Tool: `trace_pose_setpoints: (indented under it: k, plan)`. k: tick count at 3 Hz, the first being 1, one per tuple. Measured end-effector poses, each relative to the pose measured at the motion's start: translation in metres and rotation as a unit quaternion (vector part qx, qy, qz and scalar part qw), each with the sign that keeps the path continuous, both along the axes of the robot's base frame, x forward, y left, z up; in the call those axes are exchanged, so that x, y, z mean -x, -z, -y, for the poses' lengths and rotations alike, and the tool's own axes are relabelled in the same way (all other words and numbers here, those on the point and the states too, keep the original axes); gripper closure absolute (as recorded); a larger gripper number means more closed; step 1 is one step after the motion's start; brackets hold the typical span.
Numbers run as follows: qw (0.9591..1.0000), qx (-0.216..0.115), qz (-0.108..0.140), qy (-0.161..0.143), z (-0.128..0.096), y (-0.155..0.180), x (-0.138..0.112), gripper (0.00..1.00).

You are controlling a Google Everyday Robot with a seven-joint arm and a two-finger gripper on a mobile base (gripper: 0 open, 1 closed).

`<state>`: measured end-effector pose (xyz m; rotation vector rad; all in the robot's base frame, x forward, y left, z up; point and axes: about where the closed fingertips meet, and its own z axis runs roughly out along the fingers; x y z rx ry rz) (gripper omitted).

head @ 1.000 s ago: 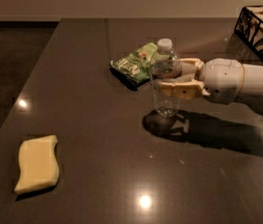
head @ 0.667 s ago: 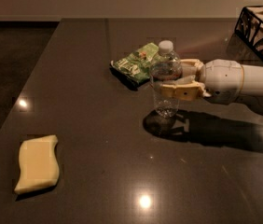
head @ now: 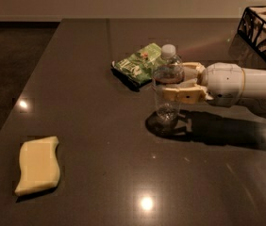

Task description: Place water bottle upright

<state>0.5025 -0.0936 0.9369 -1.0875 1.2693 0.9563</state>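
Note:
The water bottle (head: 167, 105), clear and ribbed with a white cap and a dark label, stands upright near the middle of the dark table (head: 100, 126). Its base is at the table surface, over its own shadow. My gripper (head: 171, 82) reaches in from the right. Its two tan fingers (head: 182, 95) sit on either side of the bottle's middle and are shut on it. The white arm stretches off to the right edge of the view.
A green snack bag (head: 137, 65) lies just behind and left of the bottle. A yellow sponge (head: 37, 165) lies at the front left. A black wire basket (head: 265, 29) stands at the back right corner. The table's left edge runs diagonally.

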Motion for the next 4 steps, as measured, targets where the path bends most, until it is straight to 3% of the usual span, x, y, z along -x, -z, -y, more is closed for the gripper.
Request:
trace_pose_setpoints:
  k: [2, 4]
  plan:
    - [0.9998, -0.010, -0.019, 0.004, 0.0033, 0.0088, -0.0031, 0.51]
    - [0.9999, -0.003, -0.015, 0.004, -0.0002, 0.0087, -0.0021, 0.05]
